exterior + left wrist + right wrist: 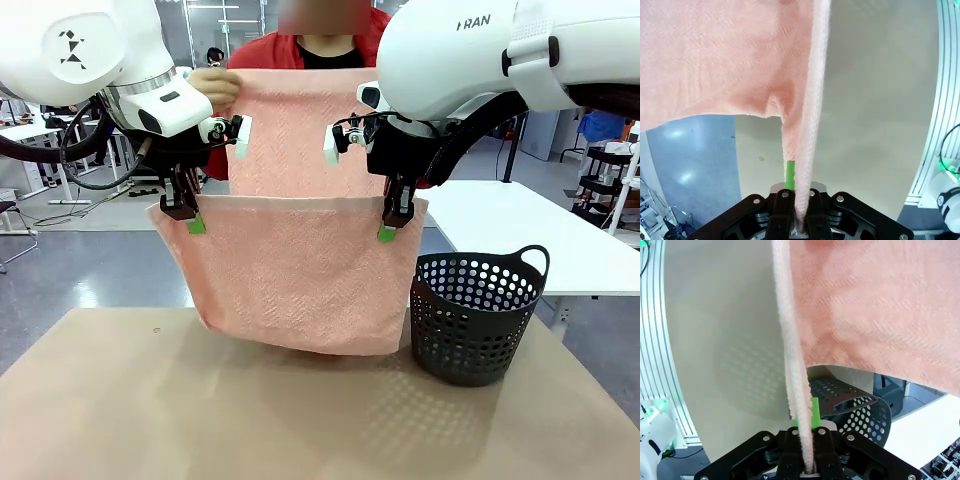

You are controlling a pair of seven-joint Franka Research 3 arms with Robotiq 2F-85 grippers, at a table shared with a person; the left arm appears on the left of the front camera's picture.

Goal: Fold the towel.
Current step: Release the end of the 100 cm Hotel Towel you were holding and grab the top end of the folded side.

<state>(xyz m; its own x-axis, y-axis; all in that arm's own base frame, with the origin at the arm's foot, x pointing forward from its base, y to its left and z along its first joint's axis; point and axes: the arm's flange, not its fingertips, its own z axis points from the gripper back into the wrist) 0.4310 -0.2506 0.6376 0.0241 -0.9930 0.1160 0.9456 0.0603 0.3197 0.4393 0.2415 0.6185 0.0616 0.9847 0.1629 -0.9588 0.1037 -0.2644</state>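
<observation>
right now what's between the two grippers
An edge of the salmon-pink towel runs straight from the left gripper to the right gripper, both shut on it; the front view shows it.

so the towel [290, 270] is salmon-pink terry with that fine herringbone weave and a plain hem band. it's up in the air, doubled over on itself: front layer's hem is level and pulled flat, back layer rises taller behind it, bottom fold sags low over the far edge of the table [150, 400], around the middle
</observation>
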